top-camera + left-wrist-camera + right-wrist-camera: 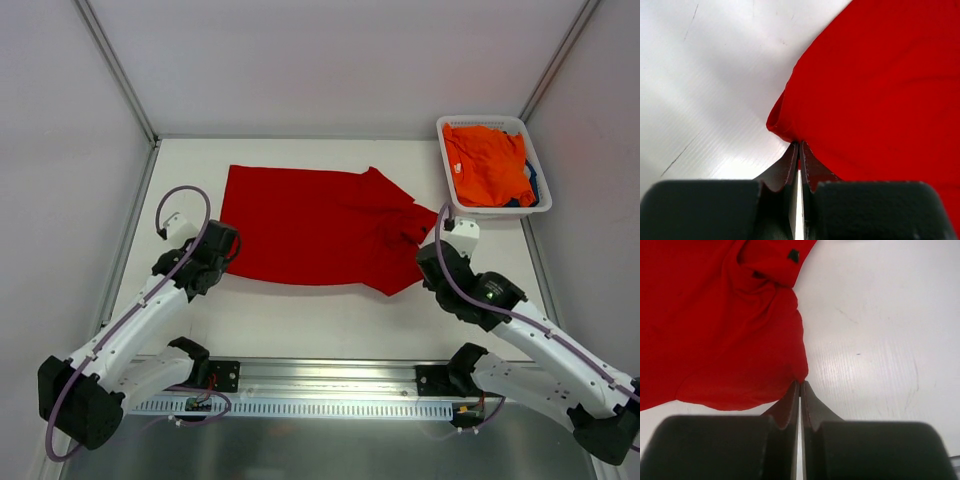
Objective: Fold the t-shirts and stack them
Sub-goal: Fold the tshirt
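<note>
A bright red t-shirt (310, 225) lies spread across the middle of the table, its collar end bunched toward the right. My left gripper (230, 245) is at its near left corner. In the left wrist view the jaws (799, 146) are shut, with a sliver of the red t-shirt (875, 90) pinched between them. My right gripper (425, 252) is at the shirt's right edge. Its jaws (800, 383) are shut on the collar end of the red t-shirt (715, 330), which lifts slightly off the table. An orange t-shirt (485, 162) fills the basket, and a bit of dark blue t-shirt (534, 186) shows beneath it.
The white plastic basket (445, 128) stands at the back right corner of the white table (300, 320). Grey walls and metal frame posts close in the left, back and right sides. A slotted metal rail (320, 405) holding the arm bases runs along the near edge.
</note>
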